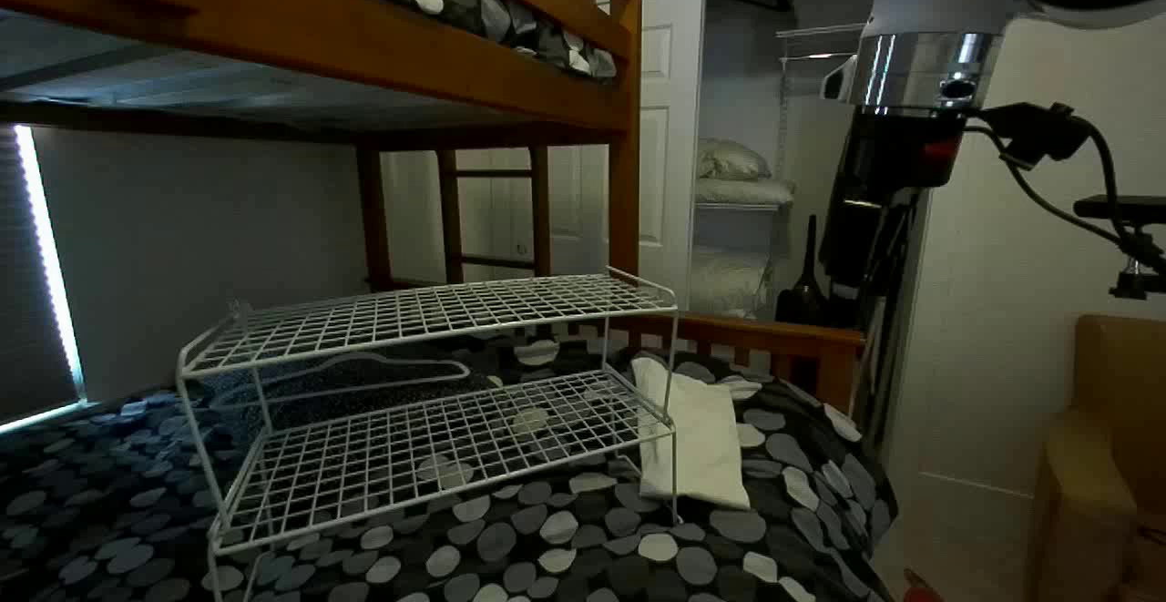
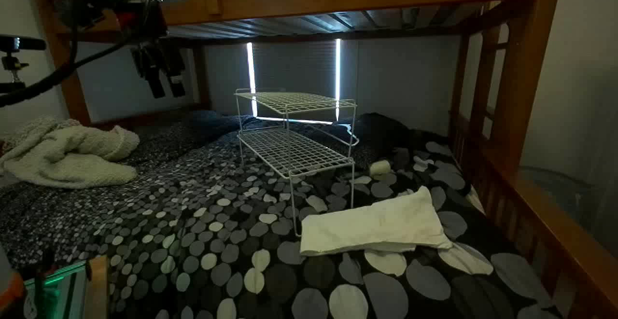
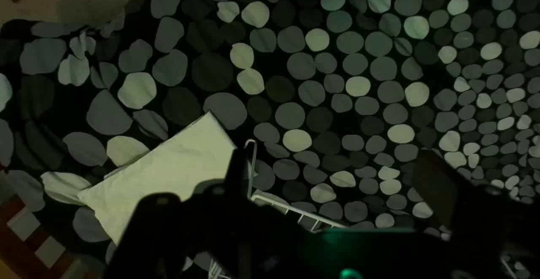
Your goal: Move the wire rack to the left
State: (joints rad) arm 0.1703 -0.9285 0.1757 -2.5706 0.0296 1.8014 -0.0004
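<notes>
The white two-tier wire rack (image 1: 446, 429) stands upright on the spotted bedspread, under the upper bunk. It also shows in an exterior view as a narrow wire rack (image 2: 299, 150) near the middle of the bed. My gripper (image 2: 166, 92) hangs fingers down in the air, to the side of the rack and apart from it. From the wrist, the gripper (image 3: 333, 156) is open, its two dark fingers wide apart with bedspread and part of the rack's wire edge seen between them. Part of the rack's wire edge (image 3: 295, 211) shows below, mostly hidden behind the gripper body.
A folded cream cloth (image 2: 372, 227) lies by the rack's near end, with a small cream roll (image 2: 380, 167) behind it. A white hanger (image 1: 364, 363) shows behind the rack. A bunched blanket (image 2: 72, 155) lies across the bed. The wooden bunk frame (image 1: 624, 192) overhangs the rack.
</notes>
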